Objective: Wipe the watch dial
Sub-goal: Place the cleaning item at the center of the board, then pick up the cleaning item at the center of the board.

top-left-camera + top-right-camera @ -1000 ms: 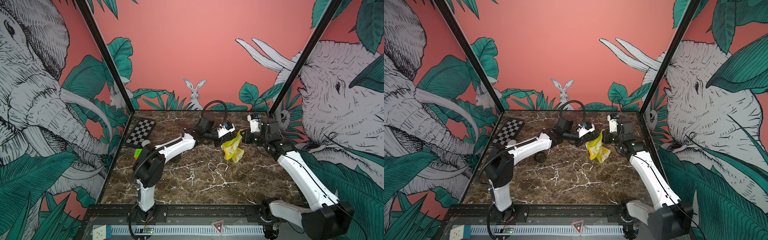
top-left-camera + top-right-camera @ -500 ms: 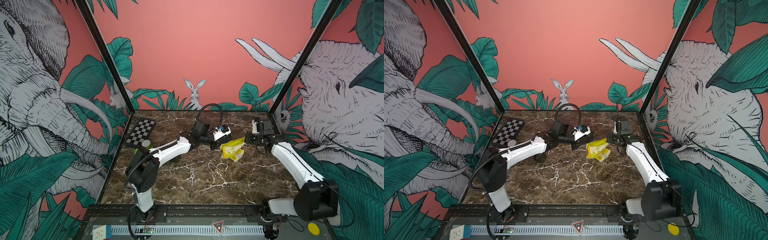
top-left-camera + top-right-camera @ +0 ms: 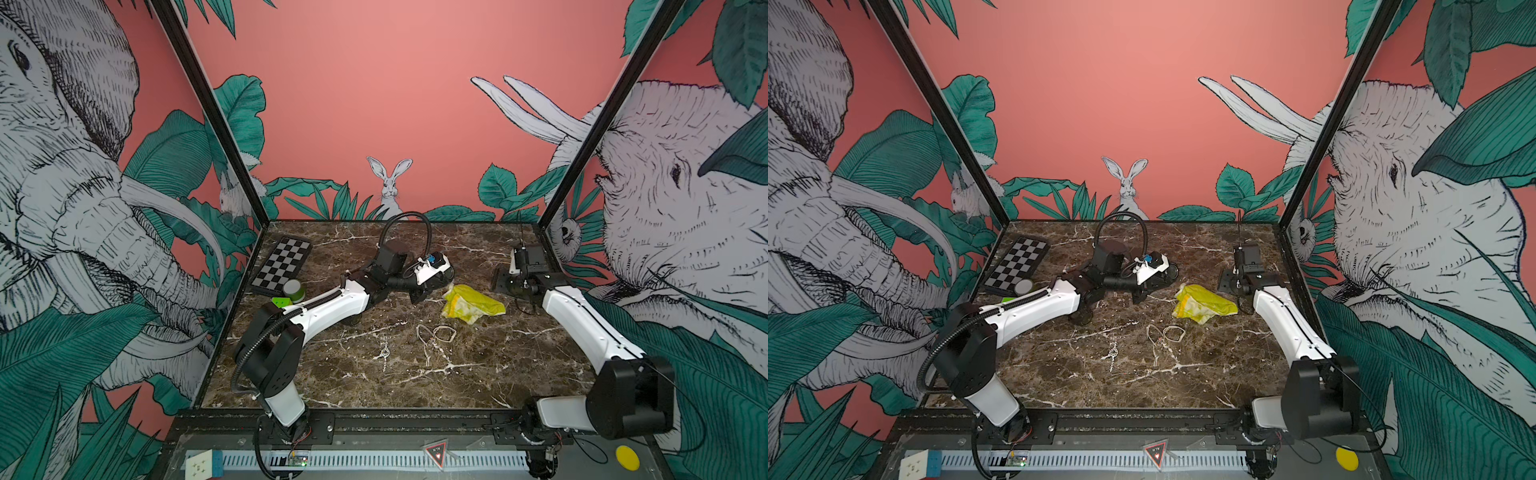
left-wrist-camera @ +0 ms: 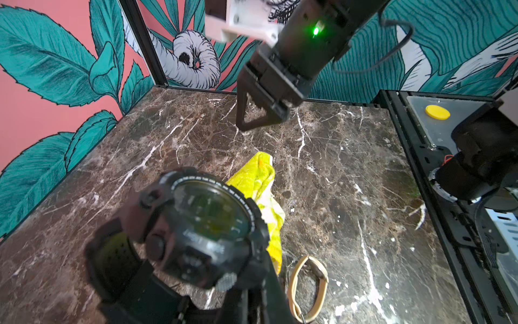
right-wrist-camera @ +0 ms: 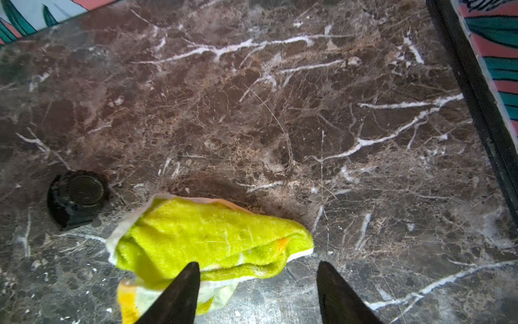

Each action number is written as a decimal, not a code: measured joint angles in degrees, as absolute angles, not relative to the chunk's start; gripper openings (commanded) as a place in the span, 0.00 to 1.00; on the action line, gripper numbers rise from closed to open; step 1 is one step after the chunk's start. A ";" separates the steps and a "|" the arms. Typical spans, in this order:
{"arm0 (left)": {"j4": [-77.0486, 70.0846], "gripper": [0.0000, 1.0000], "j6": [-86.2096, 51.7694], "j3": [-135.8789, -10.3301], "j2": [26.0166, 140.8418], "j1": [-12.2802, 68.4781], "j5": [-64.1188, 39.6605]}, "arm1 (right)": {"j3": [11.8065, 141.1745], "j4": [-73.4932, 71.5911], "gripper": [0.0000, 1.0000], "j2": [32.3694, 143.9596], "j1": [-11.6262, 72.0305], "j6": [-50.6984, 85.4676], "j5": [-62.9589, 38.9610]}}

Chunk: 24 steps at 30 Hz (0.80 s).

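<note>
Since the watch [image 4: 207, 224] is a chunky black case on a bendy strap, it should handle as a stiff, fairly light lump with a floppy tail. The best hold is on the strap or the case sides, so the dial stays bare. That appears to be the hold now: the left gripper [image 4: 213, 308] is closed at the strap below the case, with the dial tilted up toward the right arm. The dial glass looks smooth and probably scratches (so rub it softly and don't press with a bare finger).

The cloth [image 5: 213, 238] is soft, limp and light. It lies crumpled on the table [image 3: 374, 374], just beside the watch and between the two arms. A pinch on a bunched fold would hold better than one on a single edge, which would likely slip or droop.

The right gripper [image 5: 257, 263] hangs over the near edge of the cloth. Its fingers stand well apart with nothing between them, and one tip overlaps the cloth in the right wrist view.

Much of the scene is hard to read:
- The left fingers are mostly cut off or covered by the strap.
- The dial's digits are blurred, and a yellow reflection sits on the glass, so I cannot tell whether it is clean.
- The watch hangs well above the table, but I cannot tell exactly how high.
- In both top views the left wrist housing hides most of the watch.

A tan band [image 4: 308, 283] lies near the cloth.
</note>
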<state>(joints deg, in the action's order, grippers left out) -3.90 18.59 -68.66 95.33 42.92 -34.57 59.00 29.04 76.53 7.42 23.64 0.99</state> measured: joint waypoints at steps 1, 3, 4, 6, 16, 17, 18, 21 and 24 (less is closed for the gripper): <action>-4.19 0.00 18.48 -68.27 95.22 42.92 -34.26 | 59.00 29.10 0.67 76.16 7.68 23.66 0.60; -4.49 0.00 18.22 -67.40 94.85 42.83 -33.52 | 59.00 29.10 0.67 75.99 8.60 23.79 -0.84; -4.58 0.00 18.15 -67.05 94.65 42.70 -33.34 | 59.00 29.10 0.67 76.07 9.19 23.86 -1.76; -4.69 0.00 17.98 -66.43 94.26 42.59 -33.01 | 59.00 29.02 0.68 76.40 10.92 24.21 -3.25; -5.63 0.00 17.54 -62.59 91.57 42.13 -31.46 | 58.96 25.78 0.69 84.25 19.94 28.71 -7.73; -5.82 0.00 17.52 -62.06 91.22 42.02 -31.31 | 58.94 25.61 0.69 84.93 20.47 29.10 -7.77; -5.91 0.00 17.50 -61.49 90.85 41.89 -31.07 | 58.92 25.43 0.69 85.52 20.93 29.47 -7.79; -6.13 0.00 17.26 -60.05 89.91 41.39 -30.72 | 58.92 24.77 0.69 87.09 22.35 30.33 -7.55; -6.74 0.00 16.82 -58.92 89.19 41.01 -30.52 | 58.94 24.73 0.69 88.99 23.57 30.81 -6.42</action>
<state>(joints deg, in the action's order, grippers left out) -6.74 16.82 -58.92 89.19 41.01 -30.52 58.94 24.73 88.99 23.57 30.81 -6.42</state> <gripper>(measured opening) 0.072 0.691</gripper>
